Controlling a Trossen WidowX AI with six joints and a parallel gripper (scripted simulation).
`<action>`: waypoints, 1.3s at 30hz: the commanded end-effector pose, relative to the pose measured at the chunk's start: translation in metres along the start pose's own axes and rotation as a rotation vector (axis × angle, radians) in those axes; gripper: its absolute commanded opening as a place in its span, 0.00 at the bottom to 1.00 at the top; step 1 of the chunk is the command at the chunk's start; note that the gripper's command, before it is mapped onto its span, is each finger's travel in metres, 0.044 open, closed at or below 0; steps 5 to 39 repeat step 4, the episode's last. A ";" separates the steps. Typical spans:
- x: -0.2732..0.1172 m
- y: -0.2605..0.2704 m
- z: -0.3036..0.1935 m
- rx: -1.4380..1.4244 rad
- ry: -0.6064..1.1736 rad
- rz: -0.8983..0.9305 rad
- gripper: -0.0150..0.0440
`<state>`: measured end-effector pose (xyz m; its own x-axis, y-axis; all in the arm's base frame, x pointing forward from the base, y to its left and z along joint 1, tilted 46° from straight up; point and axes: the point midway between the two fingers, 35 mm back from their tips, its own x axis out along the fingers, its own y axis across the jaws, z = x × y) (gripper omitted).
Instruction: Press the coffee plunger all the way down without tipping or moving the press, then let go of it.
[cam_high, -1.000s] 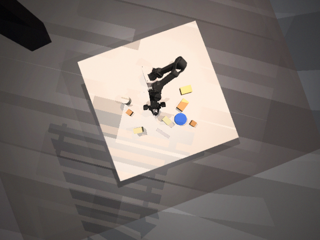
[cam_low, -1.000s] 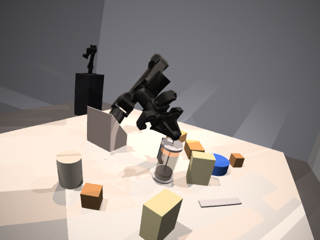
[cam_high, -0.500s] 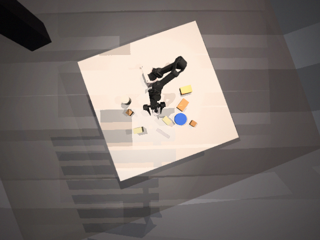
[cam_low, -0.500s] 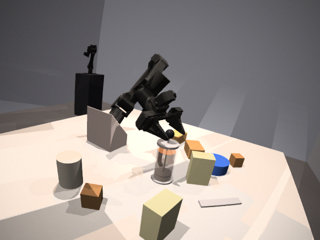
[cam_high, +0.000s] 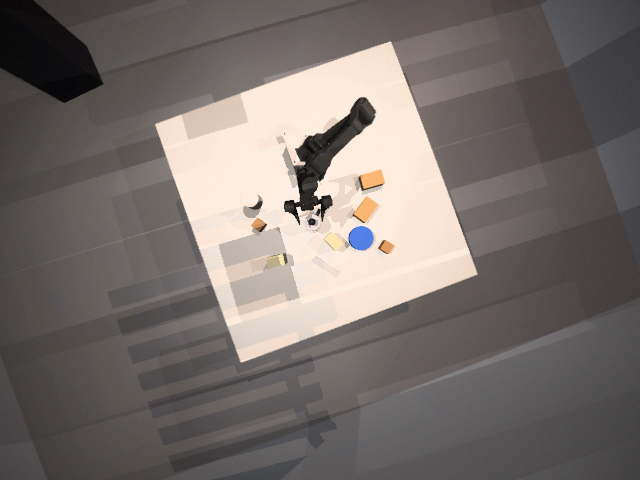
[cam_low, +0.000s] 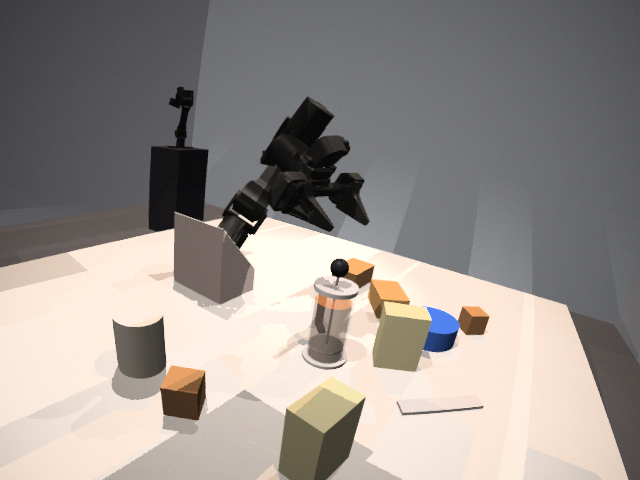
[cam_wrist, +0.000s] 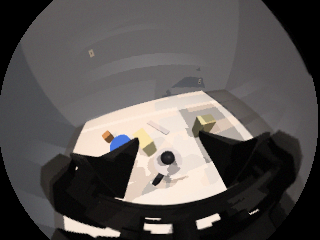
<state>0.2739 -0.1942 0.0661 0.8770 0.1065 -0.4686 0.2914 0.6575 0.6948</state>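
Observation:
The coffee press (cam_low: 331, 321) (cam_high: 306, 226) stands upright, a clear cylinder with a pale lid and base. Its black plunger knob (cam_low: 339, 267) (cam_high: 311, 221) (cam_wrist: 167, 158) stands a little above the lid on a short visible piece of rod. Inside, the rod runs down to the dark layer near the bottom; exactly where the plunger disc sits is hard to tell. My gripper (cam_low: 349, 226) (cam_wrist: 169, 137) is wide open and empty. It is above the knob and apart from it, and in the wrist view the knob shows between and below the fingers.
Near the press are a pale yellow block (cam_low: 401, 336) (cam_high: 333, 241), a blue disc (cam_low: 440, 330) (cam_high: 361, 238) and orange blocks (cam_high: 366, 209) (cam_high: 371, 179). A grey cylinder (cam_low: 139, 345), a brown cube (cam_low: 183, 392) and another yellow block (cam_low: 321, 431) stand on the other side. A grey wedge (cam_low: 199, 258) is near the arm.

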 end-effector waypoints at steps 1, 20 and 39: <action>-0.007 0.004 0.005 -0.010 -0.001 0.008 1.00; -0.007 0.004 0.005 -0.010 -0.001 0.008 1.00; -0.007 0.004 0.005 -0.010 -0.001 0.008 1.00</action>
